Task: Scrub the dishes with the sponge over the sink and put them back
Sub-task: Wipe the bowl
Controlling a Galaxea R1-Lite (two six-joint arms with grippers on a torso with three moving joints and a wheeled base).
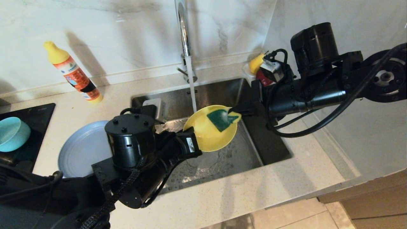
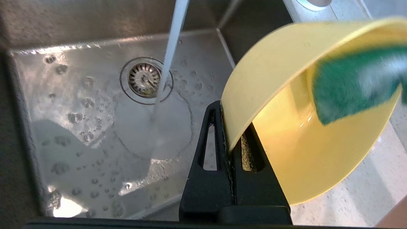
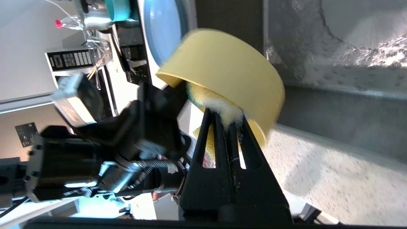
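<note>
Over the sink [image 1: 222, 159] my left gripper [image 1: 190, 135] is shut on the rim of the yellow-green bowl [image 1: 211, 133], holding it tilted with its inside facing up. In the left wrist view the jaws [image 2: 227, 140] pinch the bowl's wall [image 2: 279, 86]. My right gripper [image 1: 234, 111] is shut on the sponge [image 1: 221, 119], whose green face shows inside the bowl. The right wrist view has the sponge [image 3: 219, 106] squeezed between the fingers against the bowl [image 3: 229, 70]. The grey-blue plate [image 1: 79, 146] and the teal bowl [image 1: 12, 133] rest to the left of the sink.
Water runs from the chrome tap [image 1: 182, 25] down to the drain [image 2: 144, 79], just past the bowl's far rim. A detergent bottle [image 1: 74, 74] leans at the back left. A small white dish with fruit [image 1: 256, 63] sits behind the right arm. The teal bowl stands on a black hob [image 1: 35, 121].
</note>
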